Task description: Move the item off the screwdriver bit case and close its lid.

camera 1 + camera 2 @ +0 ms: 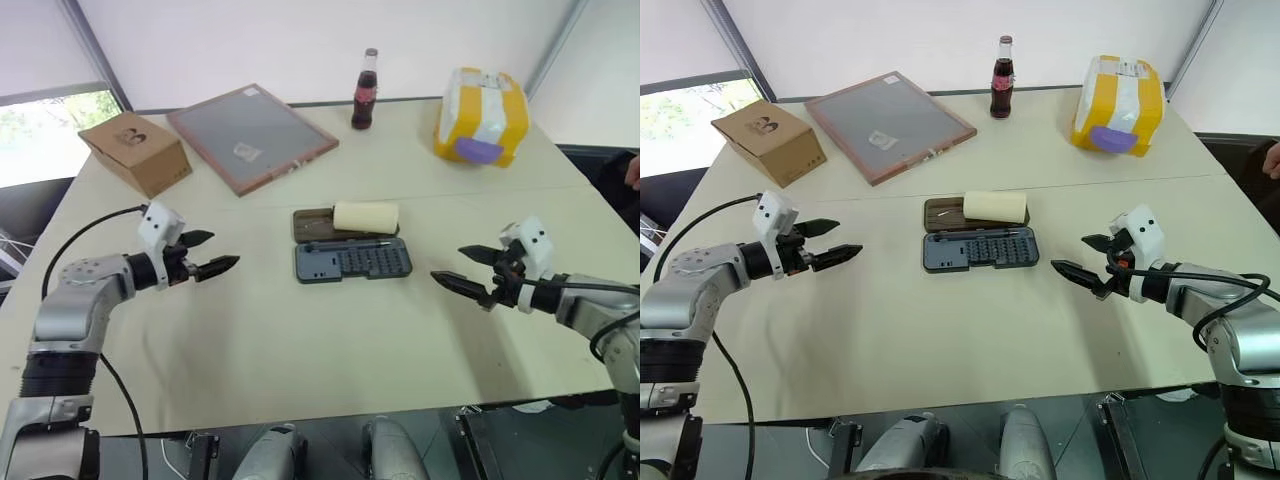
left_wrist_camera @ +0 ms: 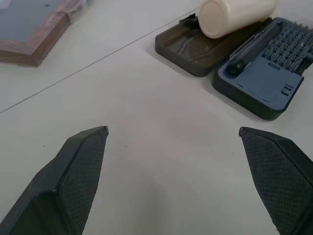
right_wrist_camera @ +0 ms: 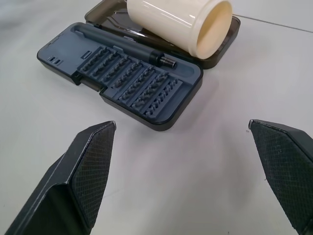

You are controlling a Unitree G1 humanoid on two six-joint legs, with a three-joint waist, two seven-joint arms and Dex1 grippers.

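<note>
Seen from the right wrist, the item [image 3: 178, 22] is an open-ended hollow tube.

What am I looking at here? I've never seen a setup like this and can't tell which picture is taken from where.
It is a two-armed humanoid robot at a table. The two wide pictures come from cameras in its head, looking down over its arms. The two close pictures come from a camera on each wrist, looking along that gripper's black fingers. The left gripper and right gripper are both open and hold nothing. Between them lies an open screwdriver bit case; a cream cylinder lies on its brown lid. At the back stand a cardboard box, a pink-framed board, a cola bottle and a yellow-and-white bag.
</note>
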